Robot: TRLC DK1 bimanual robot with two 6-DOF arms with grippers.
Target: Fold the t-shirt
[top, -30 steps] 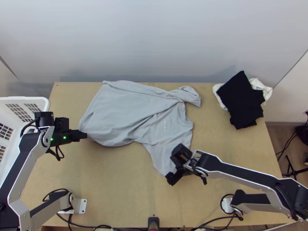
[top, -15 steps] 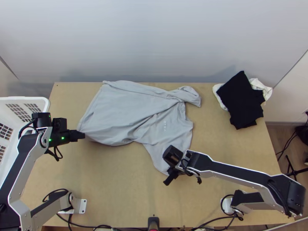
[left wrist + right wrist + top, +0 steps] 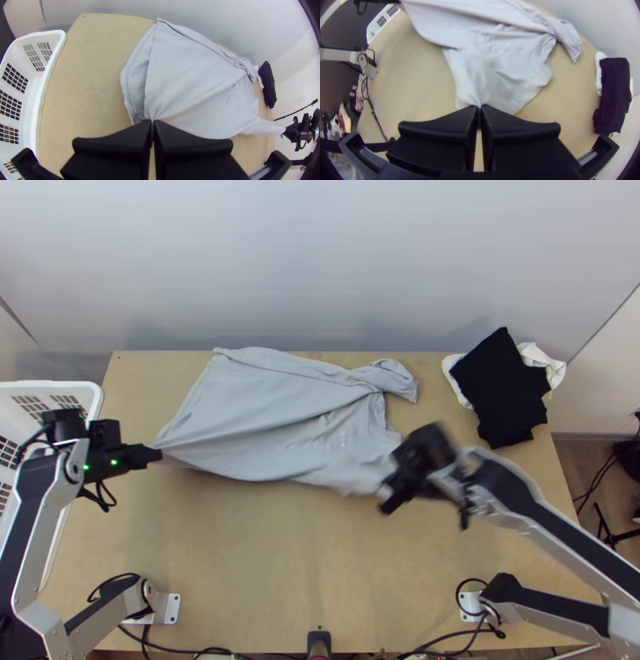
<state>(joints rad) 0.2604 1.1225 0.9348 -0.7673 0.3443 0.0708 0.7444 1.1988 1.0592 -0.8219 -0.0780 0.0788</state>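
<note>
- Grey t-shirt (image 3: pixel 248 412): mid-frame in top view, on the table (image 3: pixel 264 572), partly folded over, creased.
- My left gripper (image 3: pixel 159 455): left of frame, pinching the shirt's left end, cloth gathered at the tips.
- My right gripper (image 3: pixel 386 500): right of centre, pinching the lower sleeve.
- Black garment (image 3: pixel 502 390) over white cloth (image 3: pixel 534 354): upper right.

Silver-grey links (image 3: pixel 46 532), black covers (image 3: pixel 24 512), looped black cables (image 3: pixel 102 502), small green lights (image 3: pixel 114 462), white baseplates (image 3: pixel 170 609)
</note>
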